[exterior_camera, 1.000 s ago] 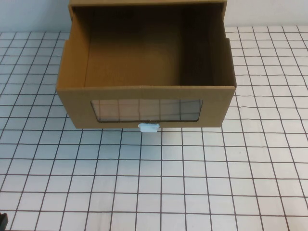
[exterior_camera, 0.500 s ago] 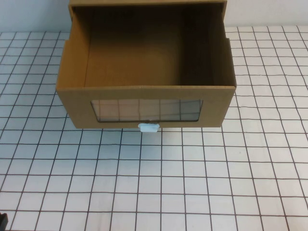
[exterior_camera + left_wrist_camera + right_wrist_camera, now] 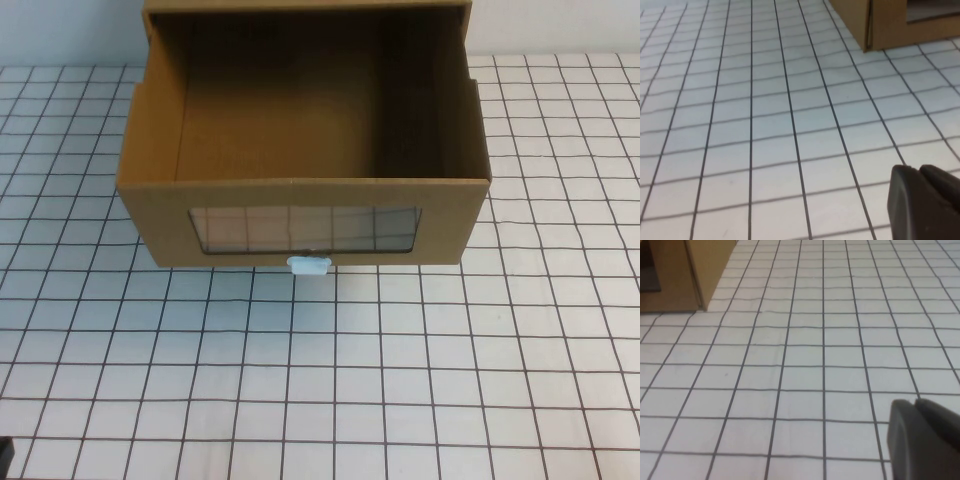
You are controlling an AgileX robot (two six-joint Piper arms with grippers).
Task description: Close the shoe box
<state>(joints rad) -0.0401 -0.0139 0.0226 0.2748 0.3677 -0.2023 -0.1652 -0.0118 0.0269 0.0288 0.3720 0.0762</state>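
Observation:
The shoe box [image 3: 305,150] is a brown cardboard drawer pulled out toward me, its inside bare. Its front has a clear window [image 3: 305,229] and a small white pull tab [image 3: 308,264] at the bottom edge. A corner of the shoe box [image 3: 880,22] shows in the left wrist view and another corner of the shoe box [image 3: 685,270] in the right wrist view. My left gripper [image 3: 920,172] is shut and hovers over the grid mat, well short of the box. My right gripper [image 3: 916,405] is shut too, likewise far from the box. Only a dark bit of the left arm [image 3: 5,455] shows in the high view.
A white mat with a black grid [image 3: 320,370] covers the table all around the box. A pale wall rises behind the box at the back.

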